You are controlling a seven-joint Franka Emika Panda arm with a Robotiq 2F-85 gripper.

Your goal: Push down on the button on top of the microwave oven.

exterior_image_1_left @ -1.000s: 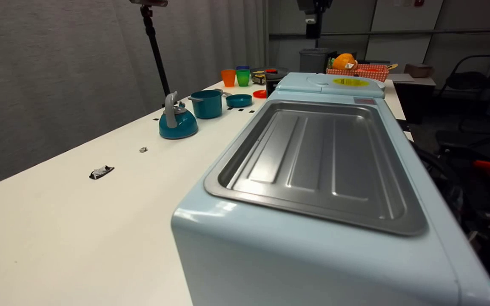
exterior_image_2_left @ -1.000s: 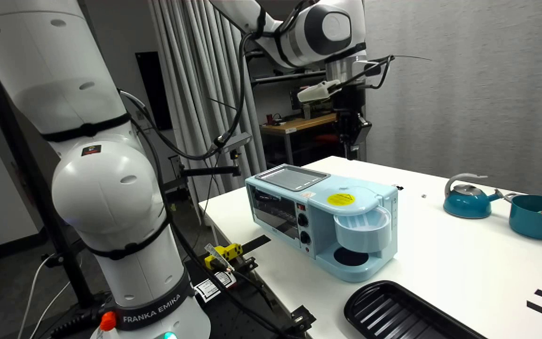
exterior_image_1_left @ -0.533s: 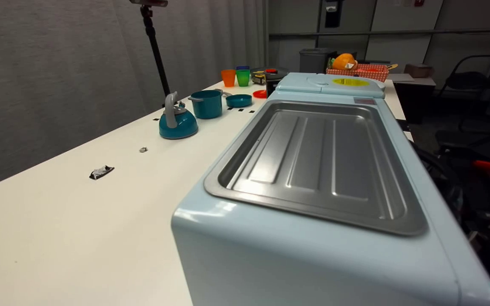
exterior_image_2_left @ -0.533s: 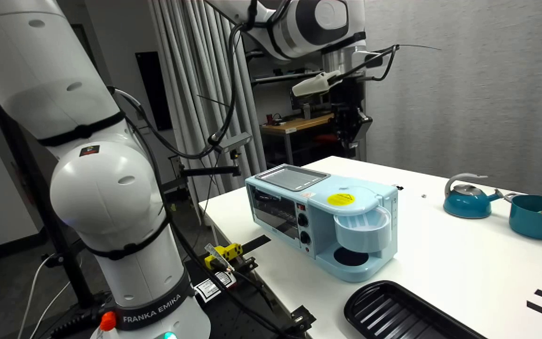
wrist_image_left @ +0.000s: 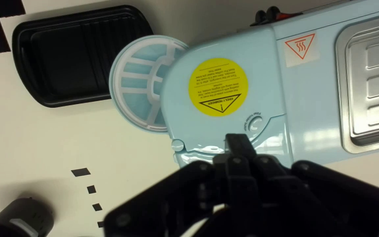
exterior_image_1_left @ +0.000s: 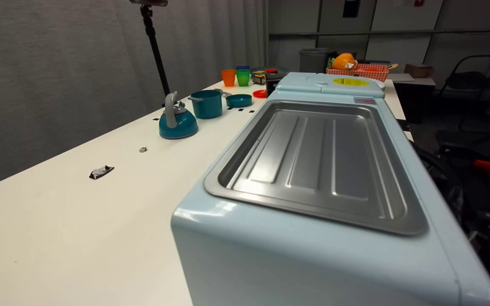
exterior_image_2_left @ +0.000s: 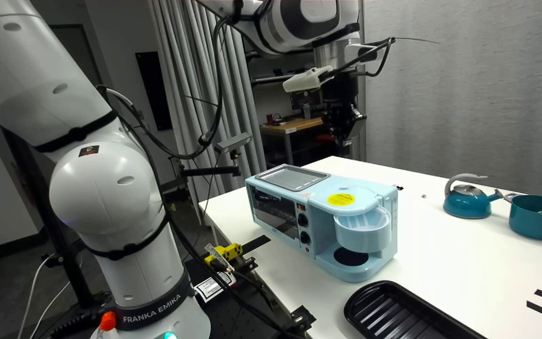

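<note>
On the worktop (exterior_image_2_left: 454, 259) I see the microwave oven (exterior_image_2_left: 322, 222), pale blue, boxy, round-edged (glossy, too), a grey ribbed metal panel (exterior_image_1_left: 313, 157) on top. My claw (wrist_image_left: 241, 144), jaws pressed together, hangs higher. Beyond the panel sit a yellow sticker (wrist_image_left: 218, 86) and a small button (wrist_image_left: 256, 124).

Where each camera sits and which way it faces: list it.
Wrist view: on the arm, looking down at the microwave; pincer at bottom.
An exterior view: beside the arm, facing the microwave's door; arm, pincer visible.
An exterior view: at the microwave's tray end, looking lengthwise; likely pincer tip at top.
Both exterior views share kettle and pot.
</note>
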